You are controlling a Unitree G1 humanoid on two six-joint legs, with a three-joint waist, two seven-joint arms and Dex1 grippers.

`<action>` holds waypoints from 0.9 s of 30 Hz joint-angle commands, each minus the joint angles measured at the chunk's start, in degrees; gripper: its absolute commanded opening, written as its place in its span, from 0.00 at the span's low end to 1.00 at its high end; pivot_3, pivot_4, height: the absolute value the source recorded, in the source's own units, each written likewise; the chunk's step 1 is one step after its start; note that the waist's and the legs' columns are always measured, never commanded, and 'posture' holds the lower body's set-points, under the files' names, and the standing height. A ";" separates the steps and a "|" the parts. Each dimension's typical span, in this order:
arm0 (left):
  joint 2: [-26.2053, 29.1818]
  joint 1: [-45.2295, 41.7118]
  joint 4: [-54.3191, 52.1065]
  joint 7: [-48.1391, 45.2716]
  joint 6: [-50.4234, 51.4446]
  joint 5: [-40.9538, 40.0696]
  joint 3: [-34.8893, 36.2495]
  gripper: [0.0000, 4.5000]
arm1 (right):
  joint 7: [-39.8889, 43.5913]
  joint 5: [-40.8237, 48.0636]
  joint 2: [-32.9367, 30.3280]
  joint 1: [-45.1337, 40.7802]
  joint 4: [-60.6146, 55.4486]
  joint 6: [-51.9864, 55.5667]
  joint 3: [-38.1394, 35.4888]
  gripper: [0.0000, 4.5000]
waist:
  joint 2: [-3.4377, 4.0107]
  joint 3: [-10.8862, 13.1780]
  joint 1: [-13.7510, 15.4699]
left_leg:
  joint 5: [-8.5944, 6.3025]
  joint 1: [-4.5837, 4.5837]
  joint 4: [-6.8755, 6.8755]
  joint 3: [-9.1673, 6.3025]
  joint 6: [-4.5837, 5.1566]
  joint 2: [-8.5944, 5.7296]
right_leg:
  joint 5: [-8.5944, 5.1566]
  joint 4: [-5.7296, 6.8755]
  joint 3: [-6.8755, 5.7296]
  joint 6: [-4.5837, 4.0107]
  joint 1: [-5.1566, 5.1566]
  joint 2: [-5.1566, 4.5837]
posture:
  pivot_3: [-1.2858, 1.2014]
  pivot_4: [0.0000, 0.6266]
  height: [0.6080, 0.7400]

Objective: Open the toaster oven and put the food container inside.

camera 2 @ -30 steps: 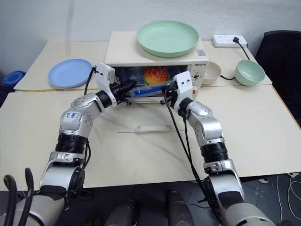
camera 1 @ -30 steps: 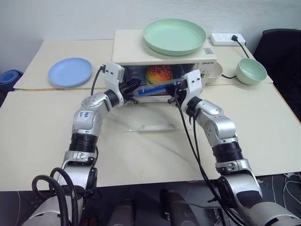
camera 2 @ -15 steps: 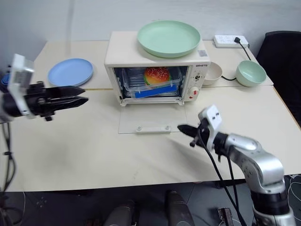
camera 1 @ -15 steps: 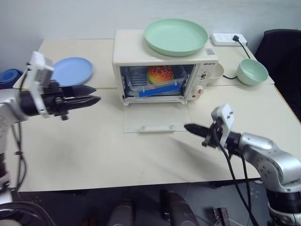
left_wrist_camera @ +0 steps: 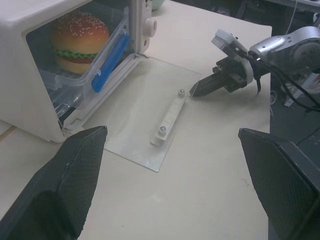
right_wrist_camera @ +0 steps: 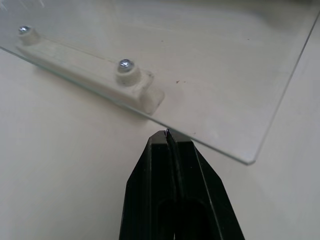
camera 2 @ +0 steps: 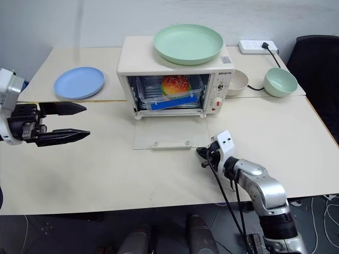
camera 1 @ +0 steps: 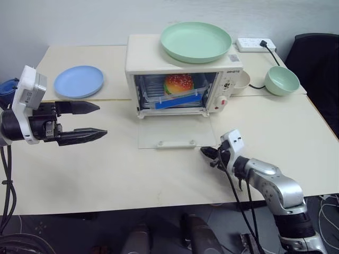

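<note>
now the food container (camera 1: 170, 95) sits inside the toaster oven (camera 1: 183, 76), its long side running across the cavity with the blue clip facing out and the toy hamburger (camera 1: 179, 83) inside it. the glass door (camera 1: 175, 132) lies flat on the table (camera 1: 106, 169) in front of the oven, hinged at the oven's foot, its white bar handle (camera 1: 177, 143) along the far free edge and parallel to the oven's front, so what looks left to do is probably to swing that door up and closed, if closing is wanted at all. the right gripper (camera 1: 208, 154) is much the nearer: it rests low by the table just beside the door's right front corner and the end of the handle, pointing in toward it, fingers pressed together and empty. in the right wrist view the shut tips (right_wrist_camera: 167, 137) sit just short of the glass edge, not clearly touching. the left gripper (camera 1: 87, 120) hangs well apart to the left of the oven, raised above the table, pointing across toward the right, its fingers (camera 1: 79, 108) spread wide with nothing between them
</note>
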 commanded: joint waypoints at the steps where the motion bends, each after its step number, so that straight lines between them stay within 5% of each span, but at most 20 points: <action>1: 1.62 -0.66 -1.04 0.13 -0.96 -0.49 1.80 0.99 | -0.13 0.56 1.09 -4.24 0.80 -3.41 -3.14 0.00 | 0.01 0.00 -0.01 | 0.00 0.00 0.00 0.02 0.00 -0.01 | 0.00 0.01 0.00 0.00 -0.02 -0.02 | 0.52 0.24 1.00; 8: 1.46 0.20 -0.02 0.38 -1.89 -0.02 2.27 0.99 | -0.77 11.53 -0.19 -14.91 -3.30 2.92 -13.61 0.00 | 0.03 0.02 0.04 | 0.00 0.00 0.01 -0.04 0.00 0.01 | 0.01 0.06 0.01 0.02 -0.02 -0.05 | 0.52 0.24 1.00; 12: 1.05 0.58 1.18 0.46 -3.28 0.81 2.12 0.99 | 4.44 14.35 -6.75 -15.19 -4.88 6.30 -15.17 0.00 | 0.04 0.02 0.23 | 0.00 -0.04 -0.04 -0.18 -0.01 0.02 | -0.03 0.01 0.03 -0.05 0.00 -0.09 | 0.52 0.24 1.00; 15: 1.19 1.08 1.99 0.25 -4.15 1.36 2.38 1.00 | 10.87 17.63 -13.70 -12.71 -6.01 9.05 -16.88 0.12 | 0.04 0.02 0.33 | -0.01 -0.13 -0.05 -0.19 0.01 0.00 | -0.03 -0.09 0.02 -0.05 0.00 -0.13 | 0.52 0.24 1.00; 22: 3.04 3.29 3.72 -1.78 -5.58 2.07 5.10 1.00 | 25.61 25.38 -30.40 -8.06 -4.19 13.42 -25.88 0.62 | 0.12 0.07 0.01 | -0.08 -0.07 -0.03 0.03 0.13 -0.02 | -0.03 -0.16 -0.05 0.06 0.02 -0.09 | 0.52 0.24 1.00; 27: 4.35 3.25 4.64 -2.61 -5.97 1.89 5.97 1.00 | 29.79 25.59 -34.67 -7.04 -2.17 12.98 -27.26 0.99 | 0.12 0.07 0.03 | -0.07 0.12 -0.02 0.15 0.13 0.04 | -0.06 -0.01 -0.02 0.00 0.04 0.04 | 0.52 0.24 1.00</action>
